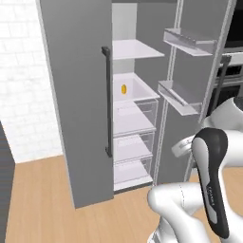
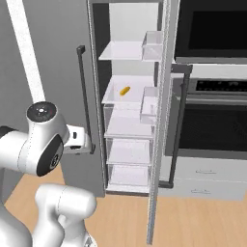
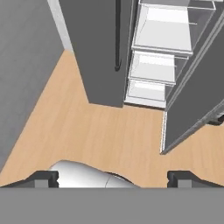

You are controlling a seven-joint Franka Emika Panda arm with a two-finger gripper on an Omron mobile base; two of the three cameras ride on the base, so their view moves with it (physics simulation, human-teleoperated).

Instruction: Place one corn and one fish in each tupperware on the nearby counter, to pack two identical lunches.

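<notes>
One small yellow-orange corn (image 1: 124, 88) lies on a white shelf (image 1: 137, 90) in the middle of the open fridge; the right base view has the corn (image 2: 125, 90) on that shelf (image 2: 116, 96) as well. My gripper (image 3: 113, 177) is open, its two dark fingertips (image 3: 43, 178) spread wide with nothing between them. It points down at the wooden floor in front of the fridge, well below and short of the corn. The fish, the tupperware and the counter are out of view.
The fridge's right door (image 1: 190, 95) stands open with bins (image 1: 187, 42) on its inside. The left door (image 1: 76, 95) is closed and carries a dark vertical handle (image 1: 108, 102). Clear drawers (image 3: 151, 68) fill the lower fridge. An oven (image 2: 212, 111) stands to the right.
</notes>
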